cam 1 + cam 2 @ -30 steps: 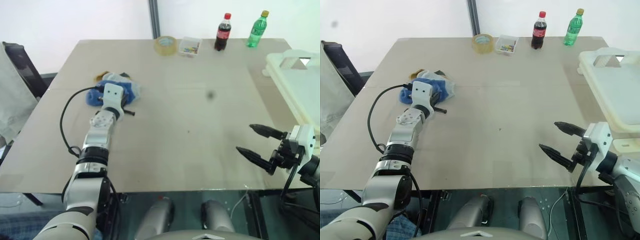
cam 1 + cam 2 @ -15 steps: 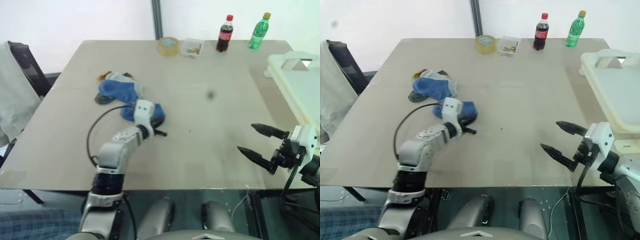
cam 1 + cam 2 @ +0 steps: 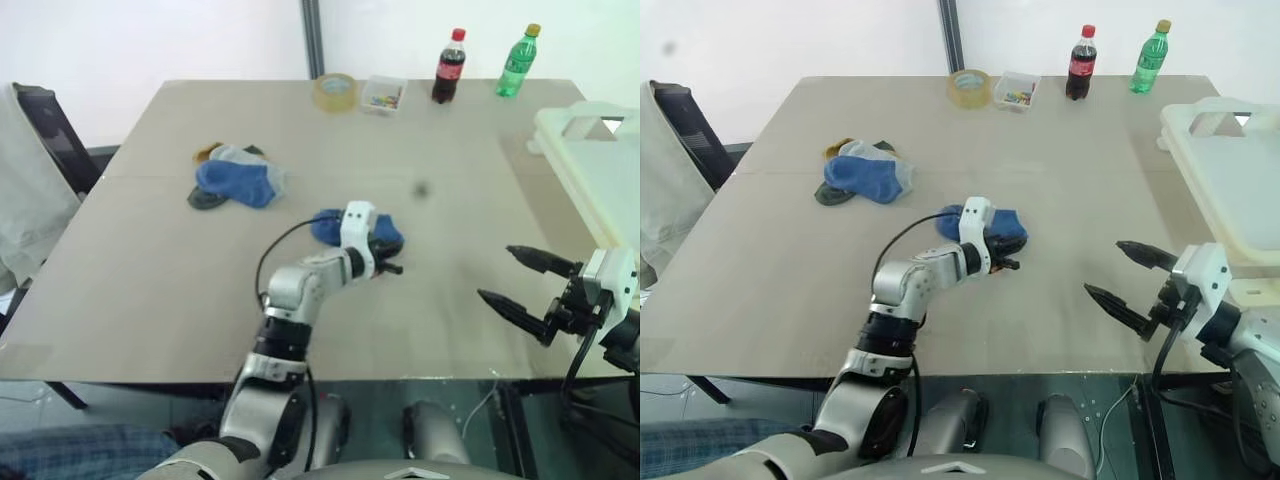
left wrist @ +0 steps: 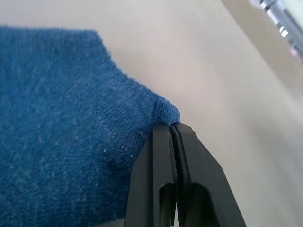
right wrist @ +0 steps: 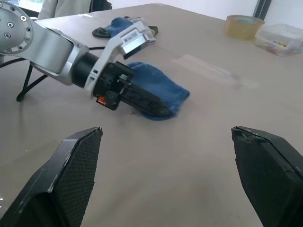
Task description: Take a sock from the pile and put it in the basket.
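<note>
1. Where the tan table (image 3: 440, 140) lies near its middle: left gripper (image 3: 392, 262), black fingers pressed together on the edge of a blue sock (image 3: 385, 232), fabric pinched between the pads as seen in the left wrist view (image 4: 47, 118).
2. Blue sock: spread flat against the table surface just beyond the left gripper, touching the tabletop in the right wrist view (image 5: 163, 92); well apart from the pile (image 3: 235, 178).
3. Pile: small loose heap of ankle socks toward the table's far left part, a second blue sock on top, light grey, mustard-yellow and dark grey pieces showing around its edges.
4. Basket (image 3: 600, 170): large cream-white plastic, rounded corner and handle cut-out visible, at the table's right edge, partly cut off by the frame.
5. Right gripper (image 3: 525, 285): two black fingers spread wide, nothing between them, held level over the table's near right corner, just in front of the basket; pointed toward the left gripper and blue sock.
6. Far edge of table, left to right: tape roll (image 3: 335, 91), small clear box (image 3: 383, 94) with coloured contents, cola bottle (image 3: 449, 66), green bottle (image 3: 515, 60).
</note>
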`<state>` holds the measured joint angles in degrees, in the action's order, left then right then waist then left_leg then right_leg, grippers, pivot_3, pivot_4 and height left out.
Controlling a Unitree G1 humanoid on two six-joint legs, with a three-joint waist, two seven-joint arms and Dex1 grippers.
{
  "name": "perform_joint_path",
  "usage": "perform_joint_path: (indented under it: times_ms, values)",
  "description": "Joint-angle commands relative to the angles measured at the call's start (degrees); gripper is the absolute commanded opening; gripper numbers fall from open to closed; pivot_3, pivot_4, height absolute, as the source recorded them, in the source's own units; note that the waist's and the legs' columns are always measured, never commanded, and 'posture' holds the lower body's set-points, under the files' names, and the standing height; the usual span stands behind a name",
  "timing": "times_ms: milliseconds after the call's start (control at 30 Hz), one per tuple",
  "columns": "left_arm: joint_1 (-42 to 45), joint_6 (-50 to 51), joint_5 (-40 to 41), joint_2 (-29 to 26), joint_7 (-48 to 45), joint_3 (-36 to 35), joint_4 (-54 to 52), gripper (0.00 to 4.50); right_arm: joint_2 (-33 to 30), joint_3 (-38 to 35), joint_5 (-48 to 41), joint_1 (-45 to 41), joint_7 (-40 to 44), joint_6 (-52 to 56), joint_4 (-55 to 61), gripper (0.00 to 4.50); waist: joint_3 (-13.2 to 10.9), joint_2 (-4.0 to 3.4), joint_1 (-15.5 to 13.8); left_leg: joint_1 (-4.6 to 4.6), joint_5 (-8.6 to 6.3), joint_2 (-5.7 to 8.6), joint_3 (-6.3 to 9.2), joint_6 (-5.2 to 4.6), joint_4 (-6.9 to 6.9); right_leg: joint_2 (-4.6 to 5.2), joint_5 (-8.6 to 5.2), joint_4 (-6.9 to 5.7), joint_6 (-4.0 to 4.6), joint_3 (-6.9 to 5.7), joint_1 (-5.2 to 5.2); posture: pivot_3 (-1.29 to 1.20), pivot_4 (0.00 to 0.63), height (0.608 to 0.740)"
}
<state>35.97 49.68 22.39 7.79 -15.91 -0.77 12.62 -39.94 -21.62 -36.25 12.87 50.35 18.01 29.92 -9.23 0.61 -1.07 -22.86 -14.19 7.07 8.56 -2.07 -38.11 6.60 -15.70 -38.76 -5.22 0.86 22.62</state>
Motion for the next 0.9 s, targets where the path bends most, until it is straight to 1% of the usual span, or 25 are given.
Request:
perform_joint_path:
  times_ms: [33, 67, 133, 200, 333, 467, 567, 633, 700, 767, 800, 900]
  values:
    - [1.49, -2.81, 1.5, 2.9, 2.96, -3.2, 0.72, 0.91, 0.5, -2.0, -0.23, 1.1, -0.72, -1.41, 2.52, 4.5, -0.01, 0.02, 0.25, 0.0, 0.0, -0.01, -0.01, 0.0, 0.0, 0.0, 0.0, -0.01, 0.0, 0.0, 0.0, 0.0, 0.15, 0.74]
    - [1.47, -3.07, 1.87, 3.16, 3.41, -3.25, 0.51, 1.3, 0.62, -2.02, -0.28, 1.35, -0.88, -1.45, 2.68, 4.5, -0.01, 0.02, 0.33, 0.02, 0.0, -0.03, -0.04, 0.0, 0.01, -0.02, 0.0, -0.01, -0.01, 0.04, 0.02, 0.0, 0.15, 0.74]
    - [1.11, -2.08, 4.4, 3.99, 4.13, -4.07, -1.35, 2.26, 0.91, -1.97, -0.25, 1.94, -1.26, -1.73, 3.08, 4.5, 0.0, 0.0, 0.31, 0.08, 0.0, -0.06, -0.12, 0.01, 0.01, -0.06, 0.0, -0.05, -0.01, 0.11, 0.01, 0.0, 0.15, 0.74]
    - [0.44, 0.38, 7.66, 3.42, 3.24, -4.47, -4.56, 3.05, 1.21, -1.54, -0.02, 2.06, -1.76, -1.9, 3.26, 4.5, 0.0, 0.01, 0.29, 0.09, 0.0, -0.06, -0.13, 0.0, -0.01, -0.07, 0.01, -0.05, -0.02, 0.12, 0.0, 0.0, 0.15, 0.74]
    - [-2.06, 6.89, 13.63, -2.94, -2.55, -3.75, -13.88, 3.05, 1.85, 1.71, 0.95, -0.83, -5.38, 0.55, 2.93, 4.5, -0.03, 0.04, 0.29, 0.03, -0.01, -0.06, -0.13, 0.0, -0.02, -0.06, 0.02, -0.03, -0.04, 0.12, 0.03, 0.0, 0.15, 0.74]
    - [-5.42, 10.32, 19.97, -10.29, -8.72, -5.89, -23.18, 3.05, 2.9, 6.11, 1.73, -5.73, -8.59, 3.55, 1.64, 4.5, 0.0, 0.0, 0.72, 0.05, -0.01, -0.11, -0.18, 0.0, 0.01, -0.15, 0.01, -0.06, -0.03, 0.23, 0.11, 0.0, 0.15, 0.74]
    - [-8.54, 9.93, 21.29, -18.12, -13.62, -6.16, -27.41, 3.05, 3.14, 10.39, 3.9, -9.79, -9.73, 5.45, -0.71, 4.5, 0.01, -0.03, 0.68, 0.09, -0.01, -0.17, -0.19, 0.01, 0.0, -0.24, 0.02, -0.06, -0.01, 0.26, 0.11, 0.0, 0.15, 0.74]
    - [-9.74, 9.78, 21.56, -21.41, -14.28, -6.81, -28.03, 3.05, 3.8, 12.84, 5.14, -12.74, -10.67, 6.61, -2.85, 4.5, 0.01, -0.03, 0.46, 0.11, -0.01, -0.18, -0.19, 0.01, 0.01, -0.26, 0.02, -0.06, 0.0, 0.29, 0.1, 0.0, 0.15, 0.74]
    - [-12.02, 8.09, 22.65, -24.83, -16.43, -8.75, -30.34, 3.05, 5.45, 16.73, 6.58, -18.33, -13.82, 11.89, -7.32, 4.5, 0.0, 0.01, 0.39, 0.09, -0.01, -0.17, -0.18, 0.01, 0.01, -0.25, 0.02, -0.03, 0.0, 0.27, 0.1, 0.0, 0.15, 0.74]
    - [-15.22, 3.65, 20.21, -28.54, -19.3, -7.99, -33.03, 3.05, 8.84, 18.68, 5.15, -23.04, -16.78, 17.3, -10.71, 4.5, -0.01, 0.02, 0.57, 0.08, -0.01, -0.18, -0.2, 0.01, 0.03, -0.26, 0.03, -0.02, 0.02, 0.33, 0.11, 0.0, 0.15, 0.74]
    - [-16.14, 2.1, 19.34, -29.55, -20.04, -7.4, -33.63, 3.05, 9.88, 18.86, 4.44, -24.22, -17.4, 19.02, -11.35, 4.5, -0.02, 0.0, 0.44, 0.1, -0.02, -0.2, -0.22, 0.01, 0.06, -0.27, 0.03, 0.0, 0.04, 0.37, 0.12, 0.0, 0.15, 0.74]
    - [-20.28, -7.9, 13.56, -32.93, -23.06, -5.92, -35.26, 3.05, 15.79, 20.23, 2.38, -30.7, -22.15, 27.45, -15.5, 4.5, -0.02, -0.02, 0.35, 0.06, -0.01, -0.23, -0.21, 0.02, 0.26, -0.29, 0.03, 0.11, 0.08, 0.41, 0.23, 0.0, 0.15, 0.74]
